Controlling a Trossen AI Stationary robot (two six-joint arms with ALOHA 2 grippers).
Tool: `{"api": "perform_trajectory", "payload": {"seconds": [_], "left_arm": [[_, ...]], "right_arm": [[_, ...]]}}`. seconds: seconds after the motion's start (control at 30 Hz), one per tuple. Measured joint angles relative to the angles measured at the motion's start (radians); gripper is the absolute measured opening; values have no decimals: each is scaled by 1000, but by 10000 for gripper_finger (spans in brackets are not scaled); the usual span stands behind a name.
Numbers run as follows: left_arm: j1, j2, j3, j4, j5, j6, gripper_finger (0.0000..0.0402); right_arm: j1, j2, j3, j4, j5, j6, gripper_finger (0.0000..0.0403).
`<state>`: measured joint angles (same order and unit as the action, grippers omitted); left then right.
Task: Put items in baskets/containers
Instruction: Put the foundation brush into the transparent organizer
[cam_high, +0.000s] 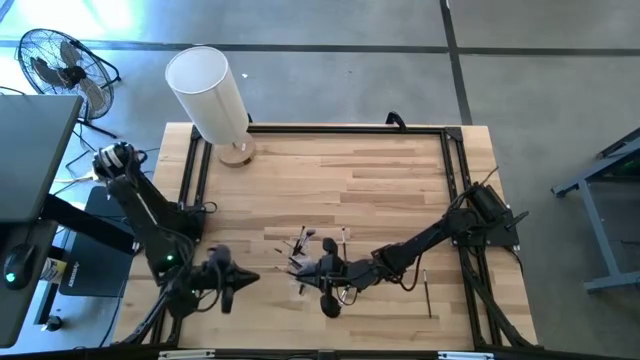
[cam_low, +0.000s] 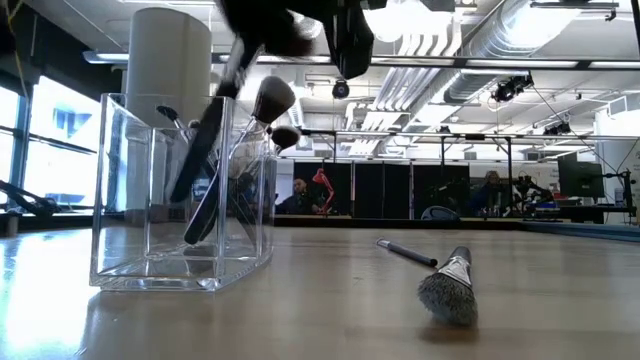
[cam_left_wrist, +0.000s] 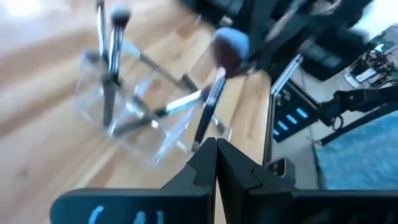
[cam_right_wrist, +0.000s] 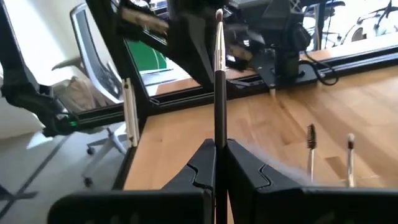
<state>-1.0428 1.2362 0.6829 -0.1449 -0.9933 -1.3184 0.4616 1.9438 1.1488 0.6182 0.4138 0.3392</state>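
Observation:
The clear cup (cam_low: 130, 250) stands on the wood with several dark-handled brushes (cam_low: 262, 108) leaning inside it, heads up; it also shows in the left wrist view (cam_left_wrist: 127, 121). My right gripper (cam_right_wrist: 217, 149) hangs over the cup (cam_high: 303, 250), shut on a thin brush (cam_right_wrist: 219, 74). My left gripper (cam_left_wrist: 216, 149) is shut and empty, to the left of the cup near the table's near edge (cam_high: 238, 280). A brush with a wide fluffy head (cam_low: 445, 288) lies flat on the table to the right (cam_high: 426, 290). My right gripper pinches the thin brush's dark handle (cam_right_wrist: 219, 134) between its two fingers, with the brush running straight out along them to its small head (cam_right_wrist: 219, 14). In the low view a dark handle (cam_low: 212, 120) slants from the gripper down into the cup, clear of the table.
A tall white cylinder on a wooden base (cam_high: 208, 90) stands at the table's far left corner. Black rails (cam_high: 455, 170) frame the table. A fan (cam_high: 60, 65) stands on the floor beyond the left edge. Bare wood lies between the cup and the far edge.

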Motion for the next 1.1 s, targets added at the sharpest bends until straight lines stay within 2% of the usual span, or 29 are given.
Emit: {"api": "perform_trajectory", "payload": {"seconds": [0.1,0.2,0.27,0.33,0.5,0.7,0.9,1.0,1.1], "left_arm": [[2,0,-85,173,5,58,5],[2,0,-125,394,-87,292,5],[5,-1,-127,480,-111,435,5],[32,3,-128,502,-85,505,5],[132,24,-130,503,-8,511,5],[232,26,-130,518,147,556,5],[266,26,-130,587,232,657,7],[266,26,-130,612,246,667,24],[266,26,-130,622,250,662,60]], "right_arm": [[-1,0,0,-3,0,41,11],[-1,0,0,-5,7,78,11],[-1,0,0,-3,23,96,11],[-1,0,0,-1,33,106,12],[-1,0,0,0,52,110,12],[-1,0,0,34,55,109,12],[-1,0,0,38,97,108,12],[-1,0,0,57,104,110,12],[-1,0,0,89,128,107,12]]}}
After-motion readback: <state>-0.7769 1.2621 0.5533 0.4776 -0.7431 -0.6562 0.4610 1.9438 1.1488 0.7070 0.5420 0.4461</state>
